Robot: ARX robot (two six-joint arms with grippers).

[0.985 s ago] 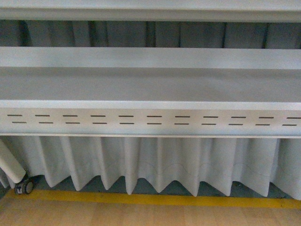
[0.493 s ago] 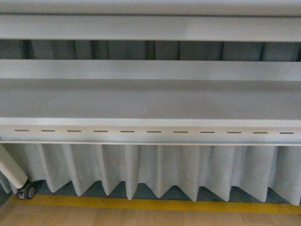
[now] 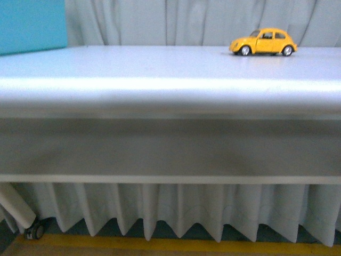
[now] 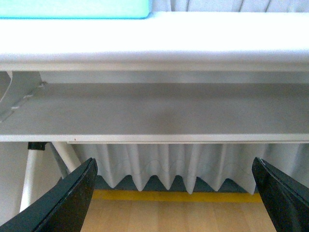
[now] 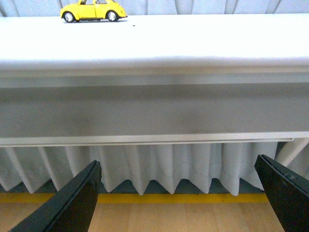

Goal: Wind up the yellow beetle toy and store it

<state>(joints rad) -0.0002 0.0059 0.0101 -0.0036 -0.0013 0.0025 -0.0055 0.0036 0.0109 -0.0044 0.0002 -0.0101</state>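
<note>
The yellow beetle toy (image 3: 264, 42) stands on the white table (image 3: 160, 64), well ahead of the right hand (image 5: 177, 160). Right and left hand (image 4: 173, 162) both gape wide, holding nothing.

Glossy yellow beetle toy (image 3: 264, 42), smooth matt table (image 3: 160, 69), pleated cloth curtain (image 3: 176, 210), wood floor (image 5: 183, 217)

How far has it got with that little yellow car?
Barely started. The car sits untouched on the table. The left tool and right tool hang open and empty in front of it. Grasping, winding and storing are all left.
</note>
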